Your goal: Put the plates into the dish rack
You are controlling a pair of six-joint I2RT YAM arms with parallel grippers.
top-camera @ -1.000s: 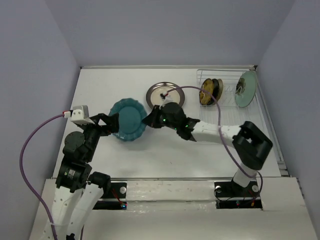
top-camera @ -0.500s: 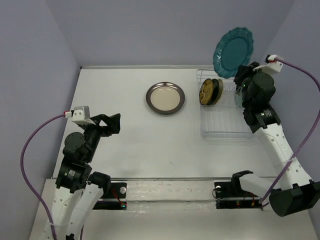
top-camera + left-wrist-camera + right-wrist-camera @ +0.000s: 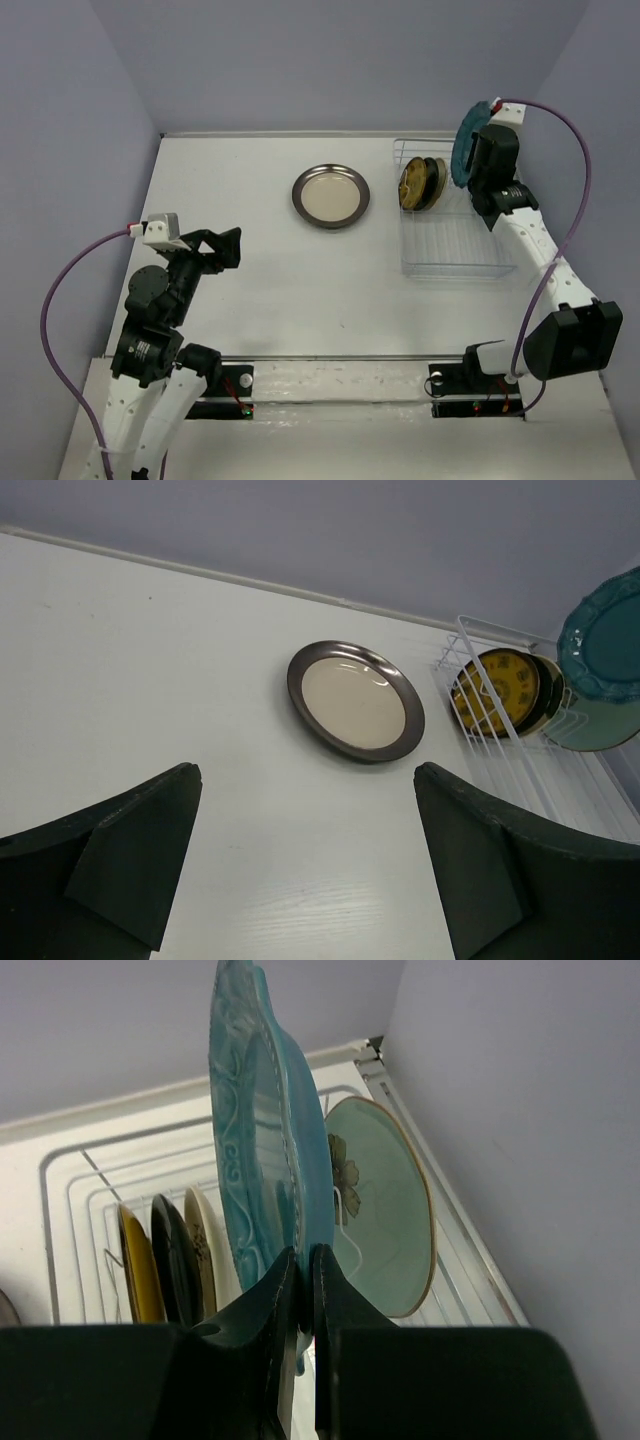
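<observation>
Glossy embossed teal plate [image 3: 268,1160]; white wire rack [image 3: 452,252]; matt white table [image 3: 250,290].

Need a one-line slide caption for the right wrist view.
Right claw holds the dark teal scalloped plate on edge over the dish rack, beside the pale teal flowered plate.

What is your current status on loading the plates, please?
Right fingers shut on dark teal scalloped plate, on edge over dish rack. Left fingers open, empty. Silver-rimmed cream plate flat on table. Pale teal flowered plate in dish rack.
</observation>
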